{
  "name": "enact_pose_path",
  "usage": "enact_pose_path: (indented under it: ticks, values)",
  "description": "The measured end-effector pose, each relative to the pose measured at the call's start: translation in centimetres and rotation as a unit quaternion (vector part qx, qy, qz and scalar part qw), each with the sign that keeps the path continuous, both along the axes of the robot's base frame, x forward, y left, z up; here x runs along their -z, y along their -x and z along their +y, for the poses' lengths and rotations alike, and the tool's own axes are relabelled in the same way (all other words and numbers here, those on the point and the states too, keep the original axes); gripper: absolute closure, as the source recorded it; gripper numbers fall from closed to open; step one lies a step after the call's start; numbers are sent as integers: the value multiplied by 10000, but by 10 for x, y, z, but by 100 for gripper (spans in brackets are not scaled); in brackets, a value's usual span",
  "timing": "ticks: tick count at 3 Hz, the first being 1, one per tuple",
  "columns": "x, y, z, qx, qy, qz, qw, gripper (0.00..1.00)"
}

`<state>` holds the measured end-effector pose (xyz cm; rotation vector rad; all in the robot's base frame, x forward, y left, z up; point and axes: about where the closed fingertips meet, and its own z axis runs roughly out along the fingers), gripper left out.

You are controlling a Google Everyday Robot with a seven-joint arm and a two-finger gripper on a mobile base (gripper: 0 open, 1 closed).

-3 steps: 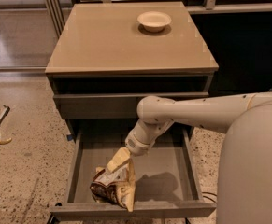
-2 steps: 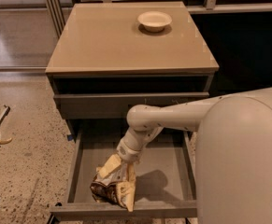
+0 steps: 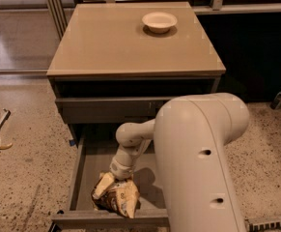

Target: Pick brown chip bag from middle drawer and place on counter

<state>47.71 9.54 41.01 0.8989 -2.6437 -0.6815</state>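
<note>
The brown chip bag lies crumpled on the floor of the open middle drawer, near its front wall. My gripper reaches down into the drawer from the right and sits on the bag's upper left side, touching it. My white arm covers the right half of the drawer. The tan counter tops the grey cabinet above.
A round cream bowl stands at the counter's back right. A shut grey drawer front sits just above the open drawer. Speckled floor lies left of the cabinet, with a small object on it.
My arm has swung further left and down into the drawer, bringing the gripper onto the bag. The bag stays near the drawer's front.
</note>
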Motion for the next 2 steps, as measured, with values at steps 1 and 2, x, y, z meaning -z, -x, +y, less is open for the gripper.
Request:
enact_pose_path:
  ticks: [1, 2]
  values:
    - [7, 1, 2, -28, 39, 84, 10000, 42]
    - [7, 0, 3, -41, 66, 103, 9999, 64]
